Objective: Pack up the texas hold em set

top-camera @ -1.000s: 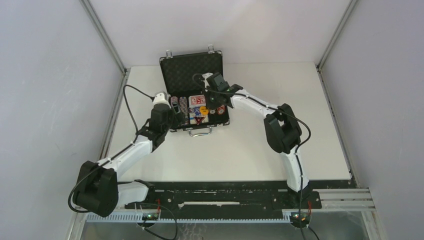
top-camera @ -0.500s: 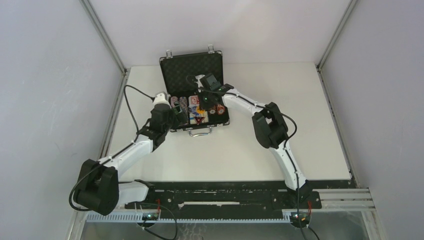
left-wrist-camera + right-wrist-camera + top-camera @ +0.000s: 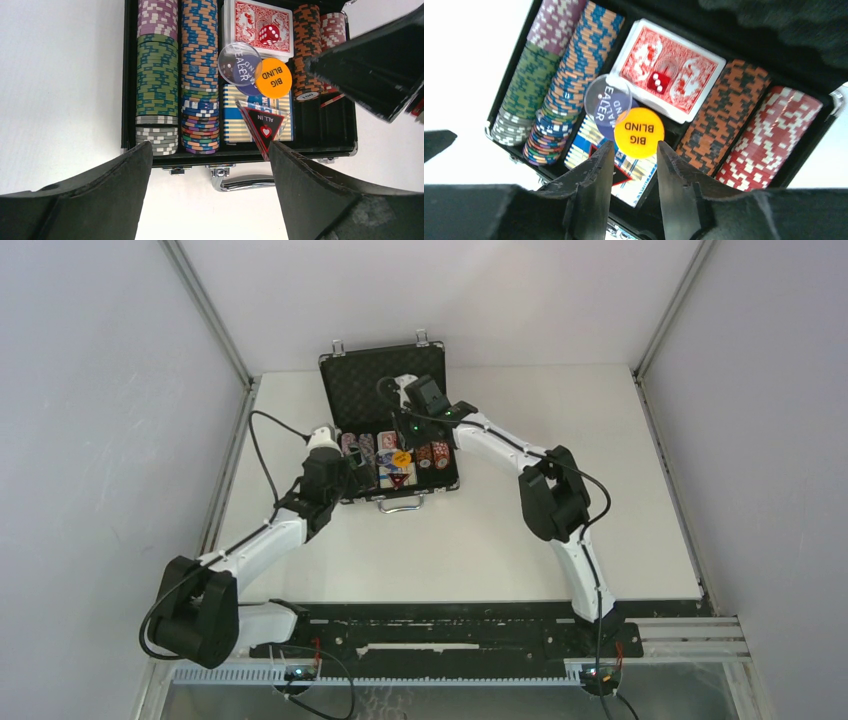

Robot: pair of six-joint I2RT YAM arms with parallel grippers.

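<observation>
Right gripper [image 3: 634, 147] has let its jaws part, nothing betw. them, above orange round plastic button [image 3: 639, 133] marked "BIG BLIND". Clear round disc [image 3: 607, 102] touching it reads "DEALER". Left gripper [image 3: 210, 145]: jaws wide, empty, frame bottom. Only left wrist view makes "ALL IN" readable on black triangular marker [image 3: 265, 127]. Small black silver-edged case [image 3: 385, 385] lies open, upper centre of top view, w/ striped chips [image 3: 200, 75] inside.

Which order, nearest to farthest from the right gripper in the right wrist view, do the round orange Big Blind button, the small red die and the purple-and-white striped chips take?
1. Round orange Big Blind button, just ahead of the right gripper.
2. Small red die, on the red card deck beyond.
3. Purple-and-white striped chips, far left corner.
</observation>
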